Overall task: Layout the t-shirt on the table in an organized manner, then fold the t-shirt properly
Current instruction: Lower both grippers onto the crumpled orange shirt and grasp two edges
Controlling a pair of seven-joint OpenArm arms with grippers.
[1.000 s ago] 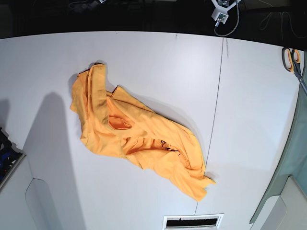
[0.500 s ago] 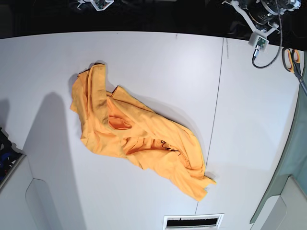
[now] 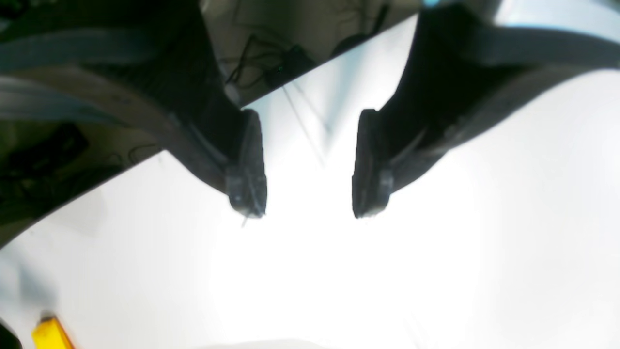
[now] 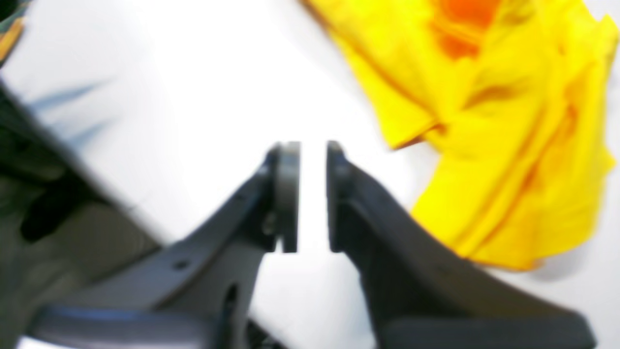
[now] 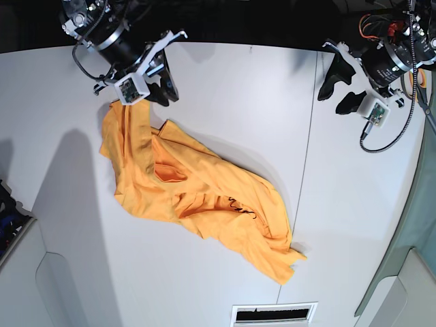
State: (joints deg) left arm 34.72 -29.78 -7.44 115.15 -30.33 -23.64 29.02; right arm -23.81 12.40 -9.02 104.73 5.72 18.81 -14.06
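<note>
You've got the white table (image 5: pixel 225 82) with a thin dark seam (image 5: pixel 308 136) running across its right part. The orange t-shirt (image 5: pixel 197 197) lies crumpled on it, left of the seam, stretched diagonally toward the near edge.

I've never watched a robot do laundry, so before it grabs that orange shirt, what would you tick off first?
1. T-shirt lying free on the table, nothing on top of it: ok.
2. Shirt spread flat: not ok, it is crumpled in a diagonal heap.
3. Left hand open and empty: ok, over bare table, well away from the shirt.
4. Right hand empty: ok, only a narrow gap between its fingers, near the shirt's upper end.
5. Scissors clear of the left arm: cannot tell, they lie close to it.
</note>
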